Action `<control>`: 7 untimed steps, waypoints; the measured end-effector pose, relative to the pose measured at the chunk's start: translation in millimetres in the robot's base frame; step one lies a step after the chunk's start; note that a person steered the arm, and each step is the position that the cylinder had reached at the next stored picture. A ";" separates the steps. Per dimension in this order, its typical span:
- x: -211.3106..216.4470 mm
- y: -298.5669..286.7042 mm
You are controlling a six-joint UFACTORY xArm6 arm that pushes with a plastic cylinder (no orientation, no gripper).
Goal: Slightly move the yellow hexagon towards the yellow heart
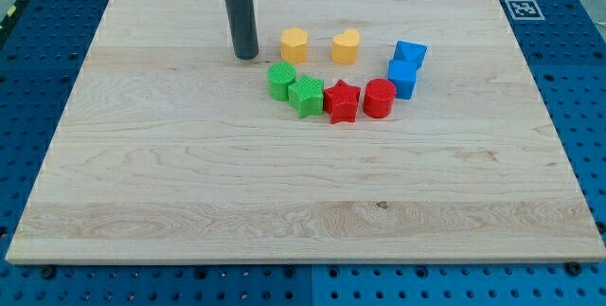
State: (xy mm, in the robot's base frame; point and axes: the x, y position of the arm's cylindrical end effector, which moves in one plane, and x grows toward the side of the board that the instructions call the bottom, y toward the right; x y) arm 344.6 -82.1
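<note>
Here the yellow hexagon [294,45] sits just right of my tip [246,57], untouched.

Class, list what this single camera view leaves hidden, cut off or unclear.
- Dark rod: upper part cut off by the view's top edge.
- My tip: contact with the wooden board unclear.
- Rear blue block: partly hidden by the front blue block; shape unclear.
</note>
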 end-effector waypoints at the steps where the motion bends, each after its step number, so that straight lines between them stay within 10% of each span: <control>1: 0.0 0.0; 7: 12.8 52.9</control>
